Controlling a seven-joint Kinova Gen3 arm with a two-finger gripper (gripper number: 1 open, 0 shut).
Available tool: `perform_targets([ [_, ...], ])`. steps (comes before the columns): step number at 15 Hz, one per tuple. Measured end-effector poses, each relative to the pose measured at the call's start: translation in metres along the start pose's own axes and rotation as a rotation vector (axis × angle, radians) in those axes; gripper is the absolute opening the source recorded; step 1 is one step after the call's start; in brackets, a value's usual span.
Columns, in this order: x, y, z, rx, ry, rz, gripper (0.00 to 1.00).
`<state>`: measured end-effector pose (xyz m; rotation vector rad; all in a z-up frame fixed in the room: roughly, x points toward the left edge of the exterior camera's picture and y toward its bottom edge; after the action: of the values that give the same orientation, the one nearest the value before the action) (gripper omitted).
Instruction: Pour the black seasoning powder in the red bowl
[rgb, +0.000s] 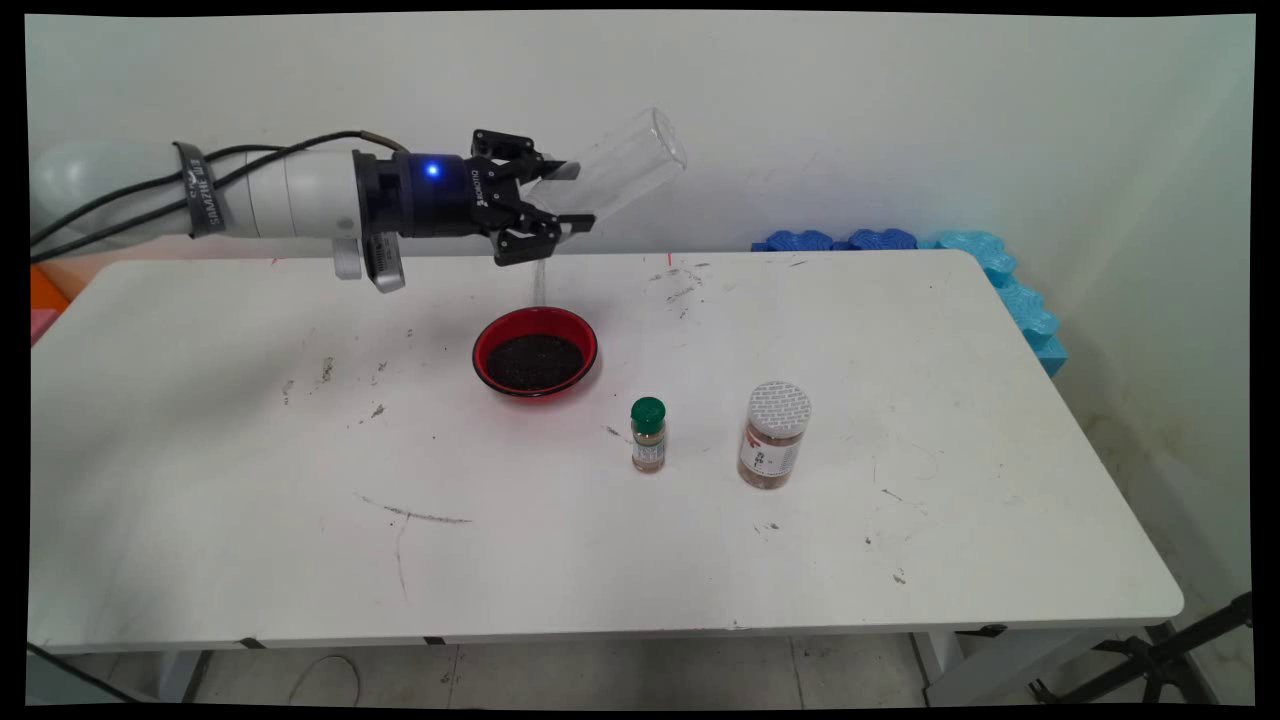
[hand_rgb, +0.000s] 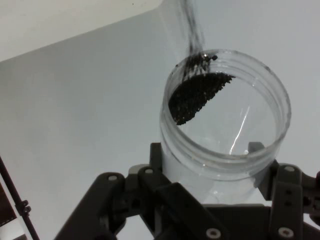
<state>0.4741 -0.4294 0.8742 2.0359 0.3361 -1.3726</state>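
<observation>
Nearest the table's (rgb: 600, 560) front edge stand two spice jars. The larger one (rgb: 772, 436), at about four o'clock from the bowl, has a white perforated lid and a white label over brownish contents; its print is too small to read. Just to its nine o'clock, apart from it, stands a smaller spice jar (rgb: 648, 434) with a green cap and tan contents, its label likewise unreadable.

Farther back, near the table's middle, sits a red bowl (rgb: 535, 352) with a dark rim, holding a layer of black granules (rgb: 534, 361).

Above and slightly behind the bowl, at its twelve o'clock, the gripper (rgb: 570, 198) hangs level in the air, its body marked ROBOTIQ in small white letters, a blue light on its wrist. Its jaws are closed part-way onto a clear plastic jar (rgb: 622, 165), gripping it near the mouth; the jar is tipped with its base raised toward two o'clock. In the hand view the jar (hand_rgb: 225, 117) shows black granules (hand_rgb: 197, 95) gathered at its lip and a thin dark stream (hand_rgb: 190, 22) leaving it.

Beyond the table's far right corner, blue foam pieces (rgb: 990, 270) lie along the wall.
</observation>
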Motion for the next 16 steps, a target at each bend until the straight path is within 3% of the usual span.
perform_targets([
  [11,0.0043,0.0043,-0.0009,-0.023,-0.015,-0.005,0.00],
  [16,0.0059,0.0057,-0.0028,-0.020,-0.008,0.033,0.00],
])
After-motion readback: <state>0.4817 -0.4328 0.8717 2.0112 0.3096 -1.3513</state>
